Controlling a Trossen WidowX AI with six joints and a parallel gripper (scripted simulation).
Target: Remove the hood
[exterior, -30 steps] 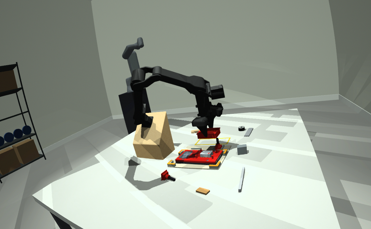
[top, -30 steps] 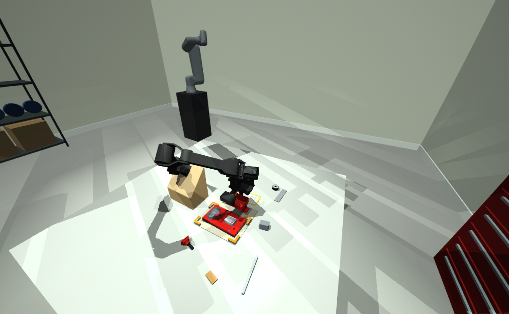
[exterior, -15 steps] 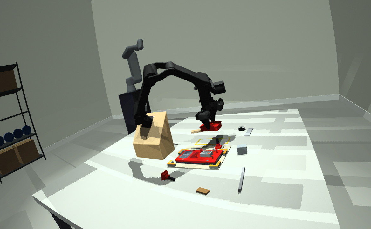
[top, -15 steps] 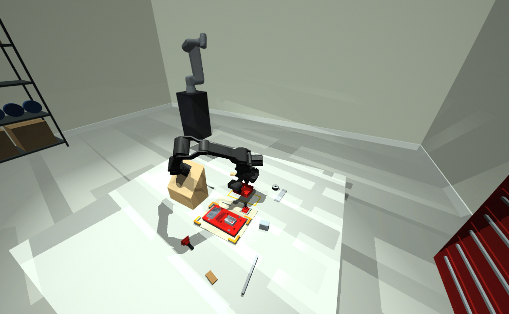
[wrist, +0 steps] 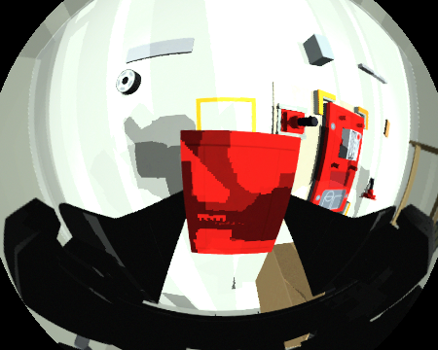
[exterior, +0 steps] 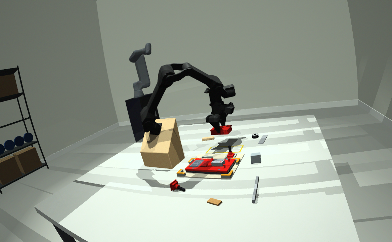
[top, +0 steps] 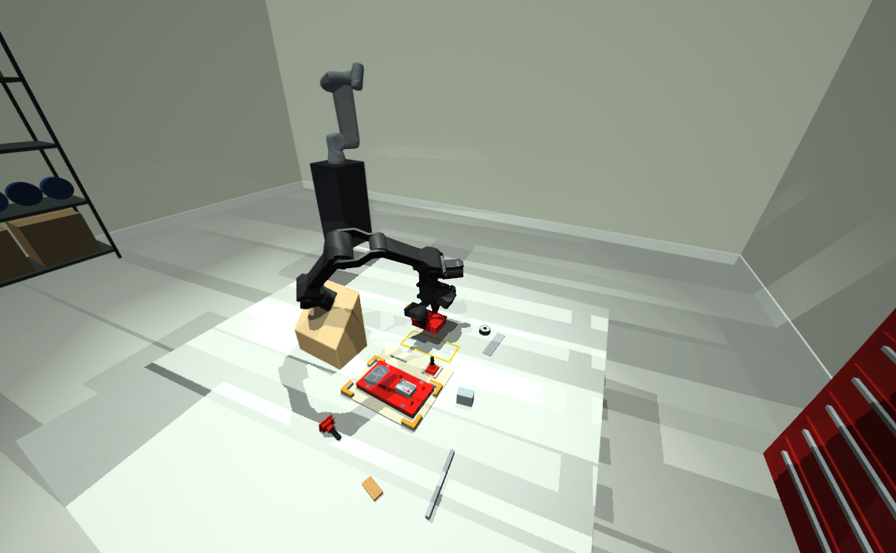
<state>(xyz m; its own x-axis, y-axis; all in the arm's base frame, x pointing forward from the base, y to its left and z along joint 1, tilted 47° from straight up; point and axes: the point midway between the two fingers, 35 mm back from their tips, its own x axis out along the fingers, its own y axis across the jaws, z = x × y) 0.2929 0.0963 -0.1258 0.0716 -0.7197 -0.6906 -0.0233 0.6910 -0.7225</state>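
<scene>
My gripper (top: 428,316) (exterior: 220,127) (wrist: 236,197) is shut on the red hood (top: 434,322) (exterior: 227,129) (wrist: 238,170), one finger on each side, and holds it in the air above the table. The yellow outline of the marked area (top: 454,354) (exterior: 241,149) (wrist: 226,99) lies on the table between the hood and the car. The hood hides part of it in the wrist view. The red toy car (top: 420,402) (exterior: 204,169) (wrist: 332,151) sits without its hood between orange corner brackets, with its grey engine showing.
A red part with a black post (top: 431,369) (exterior: 230,154) (wrist: 292,122) stands beside the car, near the marked area. A small wheel (top: 484,329) (exterior: 255,135) and a grey strip (top: 493,344) (exterior: 262,139) lie right of it. A grey block (top: 464,396) (exterior: 255,158) and large box (exterior: 156,159) flank the car.
</scene>
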